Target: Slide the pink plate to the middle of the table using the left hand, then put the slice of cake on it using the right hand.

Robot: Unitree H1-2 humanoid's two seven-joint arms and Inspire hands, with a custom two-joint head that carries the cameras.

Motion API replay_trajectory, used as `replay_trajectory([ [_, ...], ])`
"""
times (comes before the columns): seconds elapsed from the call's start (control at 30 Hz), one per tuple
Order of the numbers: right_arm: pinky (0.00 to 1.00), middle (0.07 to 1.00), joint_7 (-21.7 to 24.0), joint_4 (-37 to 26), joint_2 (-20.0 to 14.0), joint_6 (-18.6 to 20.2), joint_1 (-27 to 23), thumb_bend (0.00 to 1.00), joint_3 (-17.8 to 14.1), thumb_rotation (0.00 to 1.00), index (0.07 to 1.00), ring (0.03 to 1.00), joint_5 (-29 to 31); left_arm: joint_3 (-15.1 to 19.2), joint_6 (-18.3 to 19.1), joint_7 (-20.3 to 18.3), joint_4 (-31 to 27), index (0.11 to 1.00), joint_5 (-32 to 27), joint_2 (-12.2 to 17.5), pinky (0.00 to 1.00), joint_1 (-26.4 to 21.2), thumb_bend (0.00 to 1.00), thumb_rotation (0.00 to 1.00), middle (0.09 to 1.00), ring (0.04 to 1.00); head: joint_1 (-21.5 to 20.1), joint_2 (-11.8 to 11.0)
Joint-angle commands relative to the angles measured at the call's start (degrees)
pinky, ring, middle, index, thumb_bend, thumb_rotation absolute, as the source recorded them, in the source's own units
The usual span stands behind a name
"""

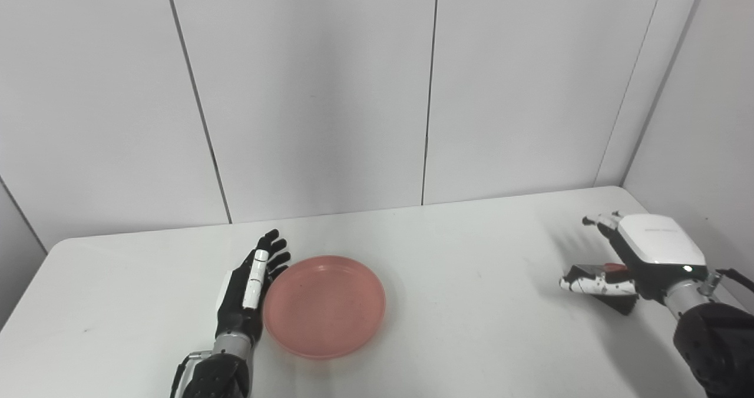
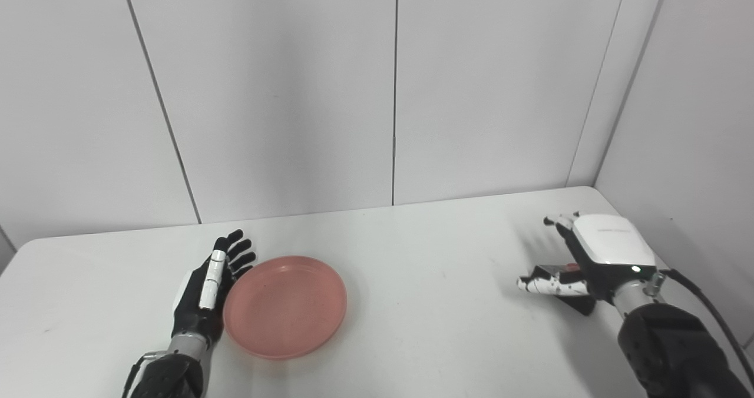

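Pink plate (image 1: 324,307) holds nothing.

You see one pink plate (image 1: 324,307), one slice of cake (image 1: 607,269), two robot hands, left hand (image 1: 250,289) and right hand (image 1: 639,256), and one white tabletop (image 1: 459,256).

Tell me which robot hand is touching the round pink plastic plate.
The left hand: flat and open, its edge against the round pink plastic plate. The right hand is far off, over the dark cake slice.
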Motion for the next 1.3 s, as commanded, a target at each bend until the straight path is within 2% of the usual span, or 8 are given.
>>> replay_trajectory([
  [0.0,0.90,0.898,0.7,0.2,-2.2,1.8,-2.3,1.00,-0.4,0.69,0.845,0.919,0.5,-0.4,-0.3,-0.6,-0.7,0.843,0.5,0.0,0.82,-0.7,0.76,0.93,0.868,0.831,0.1,0.1],
  [0.23,0.82,0.863,-1.1,6.7,-2.2,0.4,-3.2,1.00,0.8,0.64,0.826,0.874,1.5,-0.3,-0.3,-1.0,-0.9,0.843,-0.2,-0.1,0.84,-0.4,0.75,0.93,0.868,0.823,0.2,0.3],
  [0.47,0.64,0.767,-13.7,18.2,-0.7,-6.8,-3.5,0.99,0.3,0.58,0.765,0.735,7.5,-0.5,0.1,-1.3,-1.3,0.849,-0.1,0.0,0.84,0.1,0.75,0.94,0.864,0.820,0.6,0.6],
  [0.6,0.53,0.704,-20.4,23.6,-0.6,-11.5,-3.4,0.90,1.0,0.53,0.722,0.633,9.9,-0.6,0.4,-1.3,-1.6,0.851,0.2,0.1,0.84,0.3,0.76,0.94,0.861,0.814,0.8,0.7],
  [0.77,0.34,0.477,-29.6,30.4,-0.2,-17.1,-3.8,0.77,2.0,0.40,0.519,0.413,11.7,-0.6,0.9,-1.6,-1.8,0.844,0.0,0.2,0.83,0.5,0.76,0.92,0.865,0.813,1.1,0.8],
  [0.87,0.26,0.384,-33.8,34.1,-0.1,-19.8,-4.1,0.72,2.8,0.42,0.416,0.321,12.5,-0.6,0.7,-1.7,-1.7,0.847,0.0,0.2,0.83,0.5,0.76,0.92,0.867,0.811,1.1,0.8],
  [1.0,0.16,0.269,-36.8,34.4,-0.3,-22.0,-3.8,0.61,3.7,0.46,0.308,0.211,13.3,-0.9,0.6,-1.5,-1.7,0.843,0.4,0.2,0.81,0.5,0.76,0.92,0.866,0.804,1.2,0.8],
  [1.27,0.12,0.220,-38.7,33.8,-0.7,-24.8,-3.0,0.60,4.4,0.44,0.248,0.163,14.5,-1.1,2.0,-1.2,-2.8,0.842,0.8,-0.1,0.81,0.8,0.77,0.92,0.859,0.806,1.8,0.9],
])
